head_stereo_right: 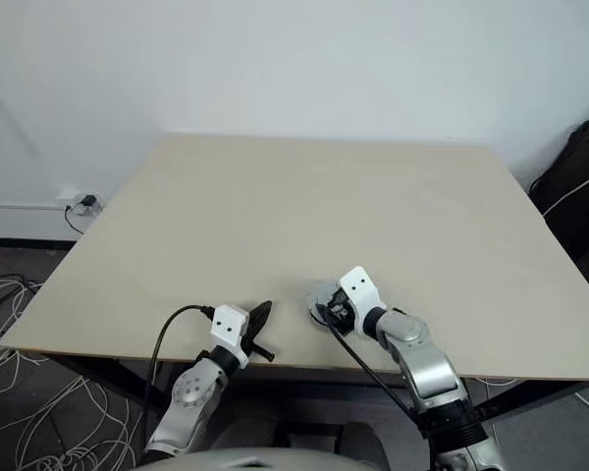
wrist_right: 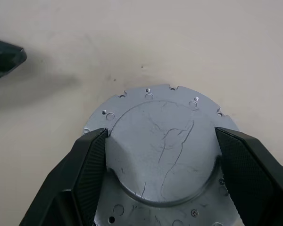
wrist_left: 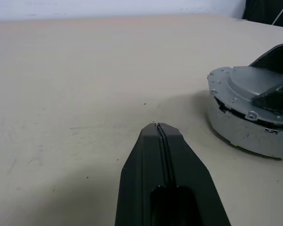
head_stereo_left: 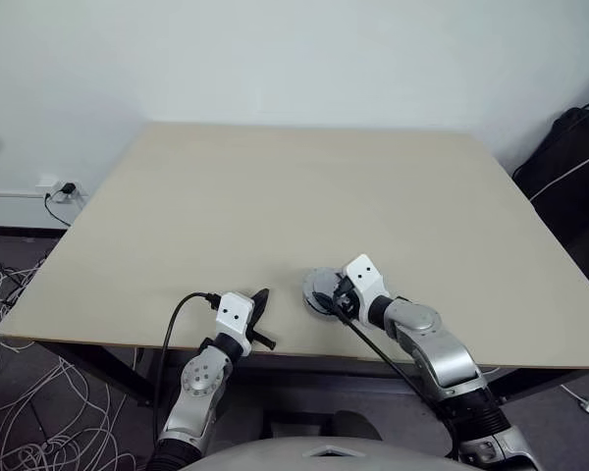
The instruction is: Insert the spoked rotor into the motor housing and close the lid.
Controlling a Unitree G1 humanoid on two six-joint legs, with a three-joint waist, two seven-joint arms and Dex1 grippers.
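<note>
The lid [wrist_right: 151, 101], a grey disc with a raised round centre and small holes around its flange, lies on a round grey body, the motor housing [wrist_left: 245, 134], near the table's front edge. A dark gap shows between lid and housing on one side. My right gripper [wrist_right: 161, 132] points down at it, one black finger pressed against each side of the lid's raised centre. The spoked rotor is hidden. My left gripper [wrist_left: 159, 126] is shut and empty, level just above the table, a short way left of the housing [head_stereo_left: 319, 289].
The beige table [head_stereo_left: 275, 196] stretches far ahead and to both sides of the parts. Its front edge runs just under both grippers. Loose white cables [head_stereo_left: 10, 392] lie on the floor at the left, and a black bag [head_stereo_left: 569, 167] stands beyond the right edge.
</note>
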